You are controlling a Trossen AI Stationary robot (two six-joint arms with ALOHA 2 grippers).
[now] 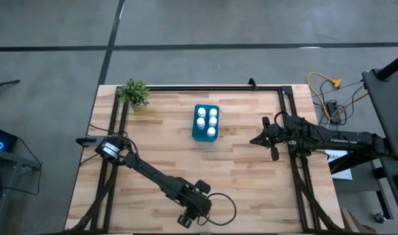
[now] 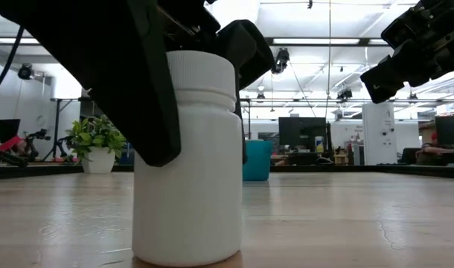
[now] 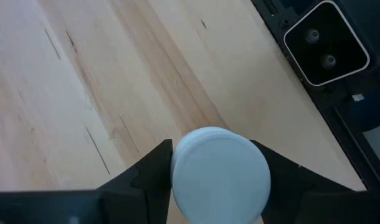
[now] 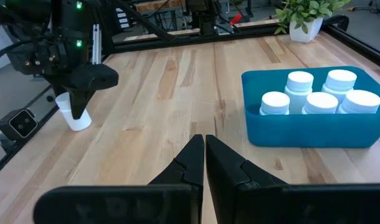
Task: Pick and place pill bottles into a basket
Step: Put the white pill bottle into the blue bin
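Last pill bottle (image 2: 186, 160) gripped at the table's near edge; five bottles (image 1: 207, 120) seated in the basket (image 1: 198, 135).

The left gripper (image 3: 218, 180) is clamped on the bottle, largely hiding it from above; the right gripper (image 4: 204, 155) is held closed, empty, right of the basket.

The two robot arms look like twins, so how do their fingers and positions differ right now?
The left gripper sits at the table's near edge, fingers closed around a small white cylindrical pill bottle standing on the wood. The right gripper holds nothing, its fingers pressed together, raised above the table's right side. It is nearer than the left to the teal-blue rectangular plastic basket, which holds five bottles. Both are dark two-finger grippers.
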